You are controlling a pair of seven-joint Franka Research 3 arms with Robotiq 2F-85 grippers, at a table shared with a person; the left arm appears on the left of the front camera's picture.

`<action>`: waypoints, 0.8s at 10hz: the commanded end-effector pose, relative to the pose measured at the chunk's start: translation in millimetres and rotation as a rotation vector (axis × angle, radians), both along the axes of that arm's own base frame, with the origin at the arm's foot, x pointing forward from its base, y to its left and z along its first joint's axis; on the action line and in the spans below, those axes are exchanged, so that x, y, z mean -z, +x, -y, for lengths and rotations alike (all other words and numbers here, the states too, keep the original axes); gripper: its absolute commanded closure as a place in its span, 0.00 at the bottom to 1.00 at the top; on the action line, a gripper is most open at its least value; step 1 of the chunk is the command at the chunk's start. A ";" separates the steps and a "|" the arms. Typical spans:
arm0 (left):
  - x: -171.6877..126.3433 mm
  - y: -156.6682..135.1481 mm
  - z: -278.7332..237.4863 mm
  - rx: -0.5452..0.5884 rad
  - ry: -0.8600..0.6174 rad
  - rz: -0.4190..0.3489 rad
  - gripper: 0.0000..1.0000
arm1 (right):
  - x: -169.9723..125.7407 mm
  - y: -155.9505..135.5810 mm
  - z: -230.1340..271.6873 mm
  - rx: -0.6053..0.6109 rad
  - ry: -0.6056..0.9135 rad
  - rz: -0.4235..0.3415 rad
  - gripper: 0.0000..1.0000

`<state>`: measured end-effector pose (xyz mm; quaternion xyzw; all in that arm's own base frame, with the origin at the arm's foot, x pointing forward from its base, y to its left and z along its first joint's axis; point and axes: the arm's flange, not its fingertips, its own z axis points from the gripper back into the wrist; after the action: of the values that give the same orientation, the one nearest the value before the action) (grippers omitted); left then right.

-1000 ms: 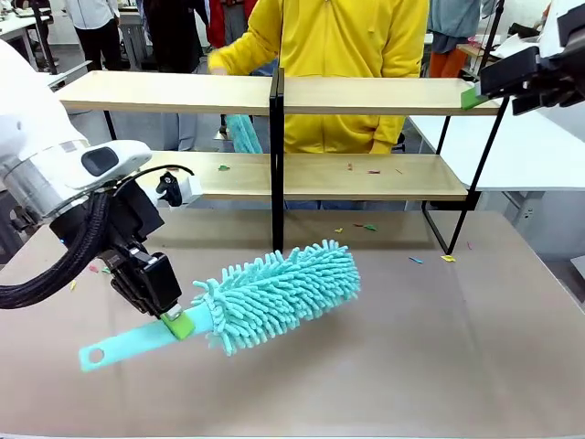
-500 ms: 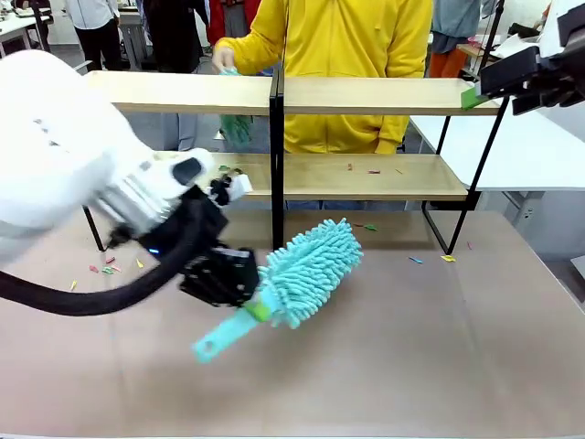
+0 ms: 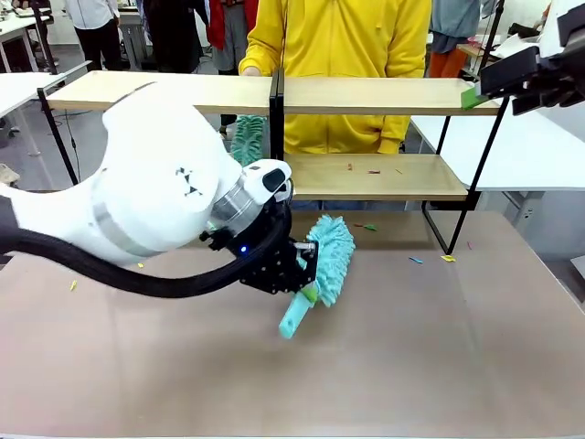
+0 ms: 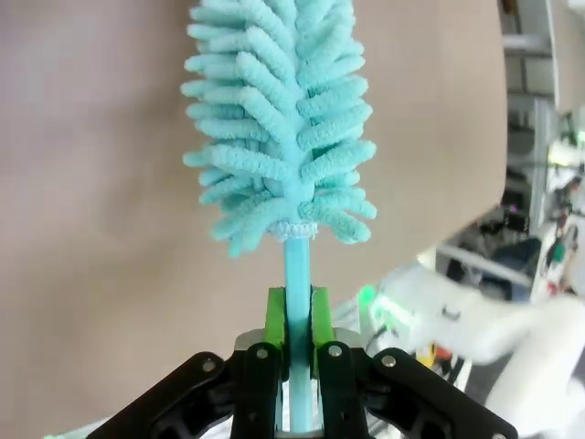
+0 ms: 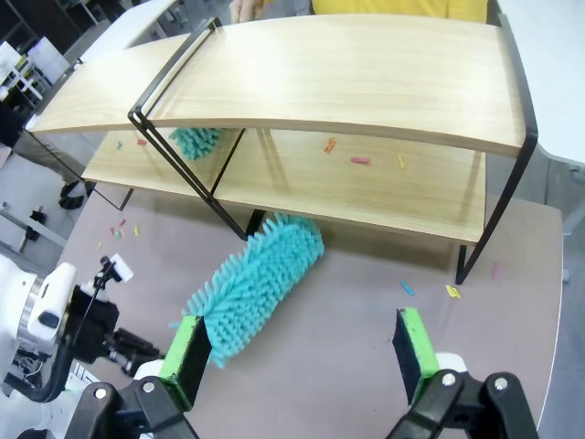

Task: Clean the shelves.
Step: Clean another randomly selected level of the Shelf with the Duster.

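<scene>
We have our left gripper (image 4: 298,320) clamped on the handle of the teal duster (image 4: 279,137), its fluffy head over the table (image 3: 457,347), just in front of the shelves (image 3: 366,94). Our right gripper (image 5: 300,352) hangs spread wide by the shelves' right end.

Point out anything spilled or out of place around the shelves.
Small coloured scraps lie scattered on the lower board of the shelves, with further bits on the tabletop in front: loose litter, not placed items. The left hand holds a duster by its handle, over the table.
</scene>
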<state>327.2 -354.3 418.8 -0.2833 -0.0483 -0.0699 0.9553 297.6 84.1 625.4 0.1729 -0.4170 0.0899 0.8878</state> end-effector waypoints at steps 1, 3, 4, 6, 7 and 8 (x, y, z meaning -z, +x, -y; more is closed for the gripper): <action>-2.9 25.6 22.7 -0.124 0.013 0.071 0.88 | -0.1 0.9 0.4 -0.003 0.008 0.001 0.00; 2.4 49.0 37.8 -0.134 0.040 0.087 0.88 | -0.1 0.9 0.4 -0.003 0.008 0.001 0.00; 7.3 63.4 47.0 -0.150 0.062 0.084 0.88 | -0.1 0.9 0.4 -0.003 0.008 0.001 0.00; 18.6 83.0 64.4 -0.146 0.116 0.099 0.88 | -0.1 0.9 0.4 -0.003 0.008 0.001 0.00; 23.8 88.3 71.9 -0.155 0.138 0.119 0.88 | -0.1 0.9 0.4 -0.003 0.008 0.001 0.00; 27.9 92.8 80.4 -0.167 0.153 0.152 0.88 | -0.1 0.9 0.4 -0.003 0.008 0.001 0.00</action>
<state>412.6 -404.9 383.3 -0.2126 -0.1160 -0.0286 0.9698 297.7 84.1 625.4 0.1729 -0.4170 0.0899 0.8878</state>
